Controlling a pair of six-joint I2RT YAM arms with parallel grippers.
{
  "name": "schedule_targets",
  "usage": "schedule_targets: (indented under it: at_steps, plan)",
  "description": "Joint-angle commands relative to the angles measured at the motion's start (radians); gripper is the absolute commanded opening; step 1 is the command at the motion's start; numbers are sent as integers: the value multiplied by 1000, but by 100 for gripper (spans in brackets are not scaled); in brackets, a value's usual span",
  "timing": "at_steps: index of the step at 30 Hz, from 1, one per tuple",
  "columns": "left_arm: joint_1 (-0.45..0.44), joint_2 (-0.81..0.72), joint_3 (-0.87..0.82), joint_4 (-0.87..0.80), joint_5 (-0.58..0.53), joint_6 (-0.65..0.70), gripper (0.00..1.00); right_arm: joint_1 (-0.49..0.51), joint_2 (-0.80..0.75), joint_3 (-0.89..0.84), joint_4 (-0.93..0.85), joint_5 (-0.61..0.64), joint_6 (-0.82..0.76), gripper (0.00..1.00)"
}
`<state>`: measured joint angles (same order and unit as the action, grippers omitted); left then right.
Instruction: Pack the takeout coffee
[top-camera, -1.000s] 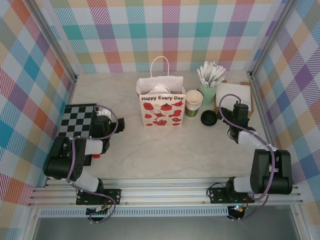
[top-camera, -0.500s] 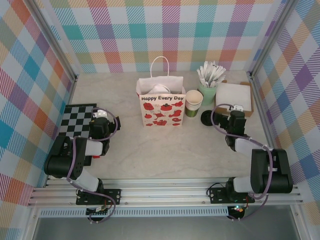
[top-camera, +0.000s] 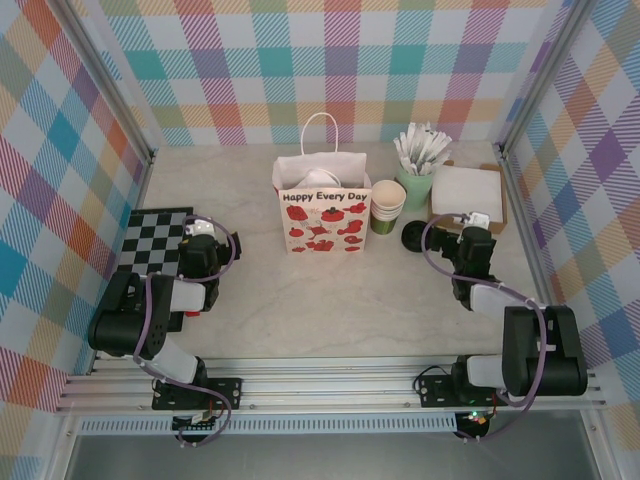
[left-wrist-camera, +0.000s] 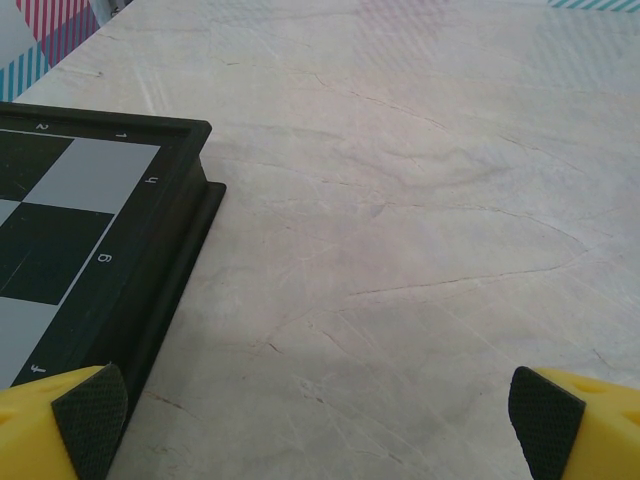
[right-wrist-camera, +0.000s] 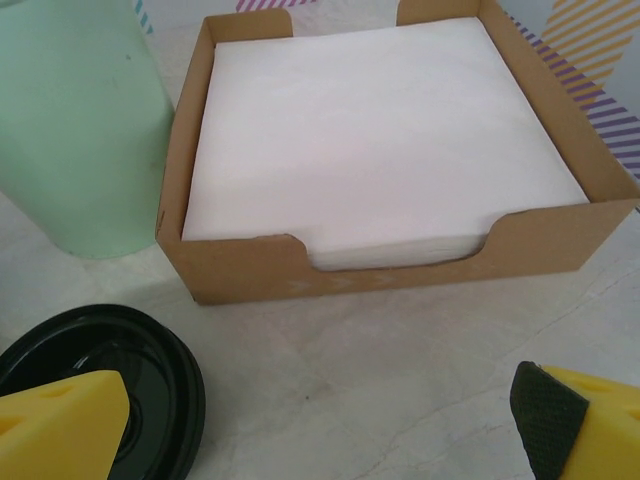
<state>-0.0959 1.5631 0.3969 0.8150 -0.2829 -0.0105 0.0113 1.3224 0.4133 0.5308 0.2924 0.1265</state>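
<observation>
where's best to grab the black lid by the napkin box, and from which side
Its rim, from above. The black lid lies flat on the table, too low for a sideways pinch, with a raised ring around a sunken middle. The open right gripper could put one finger inside the ring and one outside, on the edge away from the mint cup and napkin box.

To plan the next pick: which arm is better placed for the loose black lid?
Right. The right gripper, open, is just beside the black lid; the left gripper sits by the chessboard, beyond the bag.
</observation>
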Motion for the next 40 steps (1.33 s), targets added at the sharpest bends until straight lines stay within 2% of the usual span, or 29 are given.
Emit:
schedule_targets:
  at_steps: [1, 4, 7, 9, 11, 12, 13, 15, 21, 22, 23, 25, 32, 35, 40]
  plan:
    - [-1, -5, -2, 30, -17, -12, 100, 9, 59, -8, 158, 19, 4, 100]
    - [-1, -5, -3, 30, -16, -12, 100, 77, 98, -58, 289, 69, -59, 100]
    - [-1, -5, -2, 30, -17, -12, 100, 157, 143, -100, 444, 48, -186, 100]
    - [-1, -5, -3, 30, -16, -10, 100, 108, 140, -99, 415, -41, -148, 100]
    - [-1, -4, -3, 29, -14, -10, 100, 51, 240, -37, 420, -63, -97, 100]
    - [-1, -5, -2, 28, -11, -9, 100, 30, 190, -6, 257, -101, -64, 100]
    - [-1, -6, -1, 27, -7, -8, 100, 13, 215, -32, 356, -123, -62, 100]
    - [-1, -5, 3, 20, 6, -2, 100, 14, 200, -18, 295, -116, -56, 100]
    - [-1, -4, 11, 8, 37, 10, 100, 16, 201, -19, 302, -116, -62, 100]
    - [-1, -5, 11, 7, 38, 10, 100, 17, 207, -17, 310, -167, -82, 100]
    - [-1, -5, 12, 7, 38, 10, 100, 12, 208, 11, 258, -302, -135, 100]
    - [-2, -5, 11, 7, 41, 11, 100, -35, 208, 9, 263, -440, -128, 100]
    - [-1, -3, 14, 2, 47, 13, 100, -35, 207, 8, 264, -435, -129, 100]
    - [14, 3, 23, -11, 115, 21, 100, -34, 208, 10, 261, -417, -125, 100]
    - [14, -1, 16, 0, 117, 25, 100, -34, 207, 9, 262, -417, -126, 100]
